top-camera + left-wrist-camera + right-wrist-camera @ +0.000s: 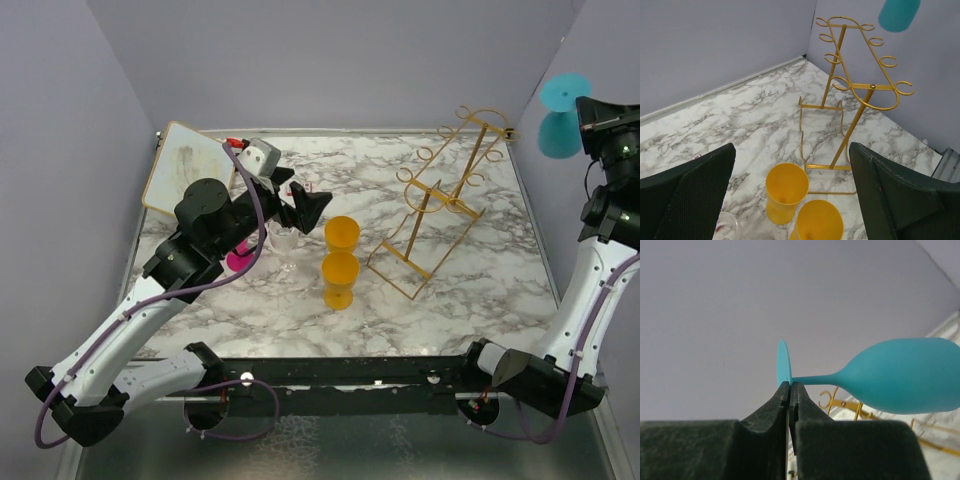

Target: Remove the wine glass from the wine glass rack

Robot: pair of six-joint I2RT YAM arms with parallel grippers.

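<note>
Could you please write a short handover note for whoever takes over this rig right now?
Left gripper: open, empty, above the table by the two yellow glasses.
Right gripper: shut on the teal wine glass at its stem, next to the foot; glass held in the air, right of the wine glass rack.
Done: glass is off the rack; no glass shows on its hooks.
Left: probably set the glass down on the table.
</note>
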